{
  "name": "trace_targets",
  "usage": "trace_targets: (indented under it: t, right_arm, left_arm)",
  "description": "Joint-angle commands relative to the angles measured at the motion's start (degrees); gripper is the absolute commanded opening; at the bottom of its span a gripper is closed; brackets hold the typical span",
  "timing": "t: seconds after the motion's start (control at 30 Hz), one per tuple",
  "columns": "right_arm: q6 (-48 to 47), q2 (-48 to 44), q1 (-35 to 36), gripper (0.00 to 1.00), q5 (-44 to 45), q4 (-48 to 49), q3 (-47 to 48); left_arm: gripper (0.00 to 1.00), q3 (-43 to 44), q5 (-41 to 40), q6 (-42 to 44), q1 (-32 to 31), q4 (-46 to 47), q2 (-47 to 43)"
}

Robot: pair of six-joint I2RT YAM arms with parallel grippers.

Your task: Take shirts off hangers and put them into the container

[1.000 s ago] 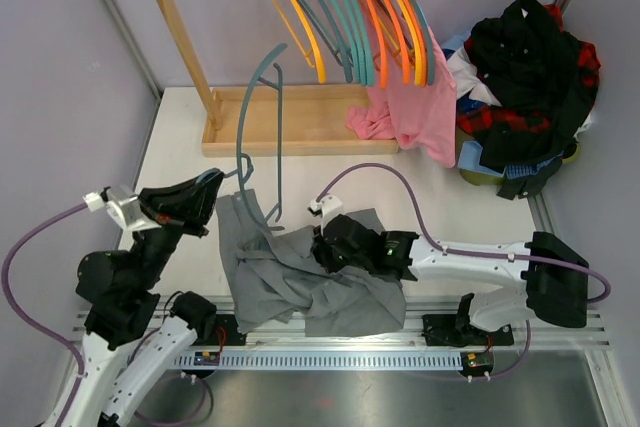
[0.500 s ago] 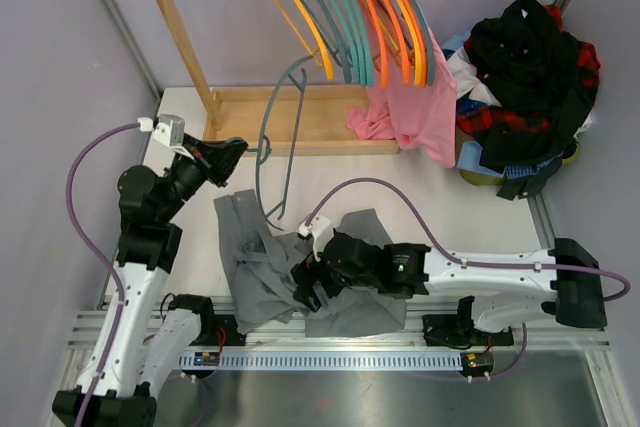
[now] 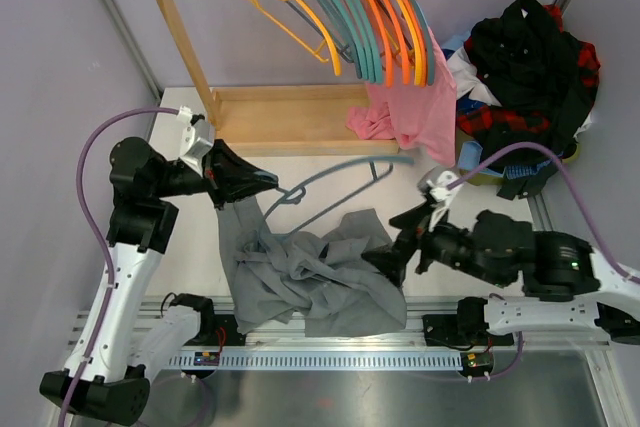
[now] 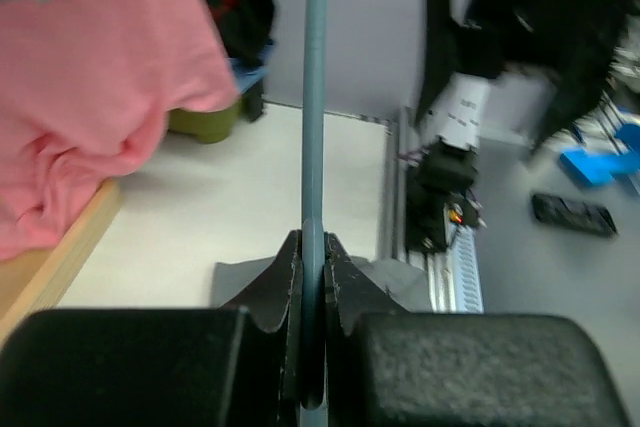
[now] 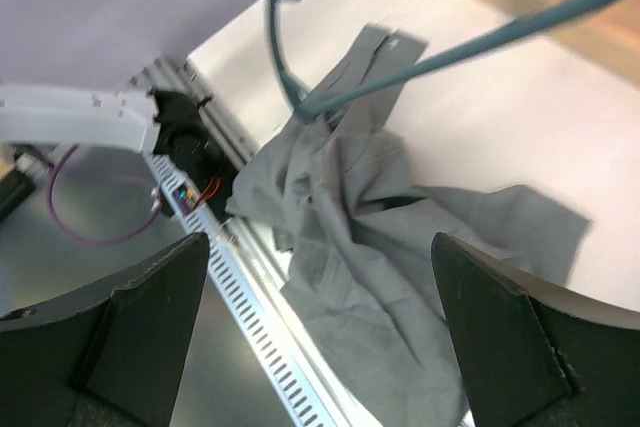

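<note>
Hanger extraction: my left jaws clenched the teal hanger (image 4: 315, 97), free of the grey shirt (image 3: 310, 282); right jaws, open beside it, needed to grip the hanger next.

Left gripper (image 4: 314, 247) clamped on teal hanger (image 4: 315, 97), jaws tight on the bar. Bar ran straight toward 12 o'clock. Pink garment (image 4: 100, 77) hung at 10 o'clock, over the wooden tray (image 4: 50, 267) edge at 8. Yellow-green container (image 4: 205, 122) just beyond, at 11. Grey shirt (image 4: 395, 277) lay on white table (image 4: 200, 207) behind the fingertips. Right arm (image 4: 465, 117) at 1–2 o'clock, blurred.
</note>
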Motion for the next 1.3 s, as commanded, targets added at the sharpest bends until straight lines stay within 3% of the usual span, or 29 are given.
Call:
trace_targets:
  t: [0.0,0.17,0.57,0.83,0.9,0.97,1.0,1.03,1.1,1.13,1.2,1.23,1.27]
  right_arm:
    - [-3.00,-2.70,0.31,0.99,10.59,-9.73,5.28]
    - [-4.75,-3.24,0.31,0.99,12.63,-13.86,10.73]
    - [-11.60,2.64,0.31,0.99,5.07,-14.22,15.84]
    - [-15.48,5.81,0.31,0.97,1.81,-9.56,16.10]
    - [-15.74,6.16,0.23,0.85,0.85,-8.60,15.84]
    - [-15.66,6.25,0.31,0.62,0.15,-7.89,15.40]
    - [-15.40,6.25,0.31,0.13,0.40,-7.28,14.88]
    - [-14.52,6.16,0.31,0.00,1.36,-7.01,14.52]
    - [-14.51,5.64,0.31,0.00,1.47,-7.01,13.65]
    - [-14.25,5.46,0.31,0.00,0.94,-6.92,13.47]
    - [-13.90,5.20,0.31,0.00,0.50,-7.01,13.12]
    - [-13.72,5.11,0.31,0.00,0.49,-6.92,13.11]
    - [-13.64,5.11,0.23,0.00,0.76,-7.01,13.11]
  left_arm:
    - [0.00,3.80,13.94,10.71,-1.55,-10.03,0.21]
    - [0.00,-2.18,22.04,-7.97,-3.22,13.92,-0.23]
    - [0.00,-0.78,24.50,-10.91,-7.26,14.23,5.04]
    - [0.00,-1.74,26.18,-19.78,-11.04,22.04,7.50]
    - [0.00,-2.01,26.18,-20.50,-11.05,22.93,7.59]
    - [0.00,-2.10,26.18,-20.50,-11.05,23.37,7.41]
    - [0.00,-2.18,26.18,-20.50,-11.05,23.46,7.33]
    - [0.00,-2.10,26.09,-20.58,-11.05,23.81,7.33]
    - [0.14,-2.10,25.48,-20.94,-10.96,24.17,7.33]
    - [0.36,-1.92,24.61,-20.85,-10.52,24.25,7.33]
    - [0.68,-1.83,23.20,-20.50,-9.38,24.34,6.63]
    - [0.99,-1.40,22.15,-18.93,-7.81,22.95,6.19]
    - [0.99,-0.70,19.00,-16.48,-6.84,20.15,5.14]
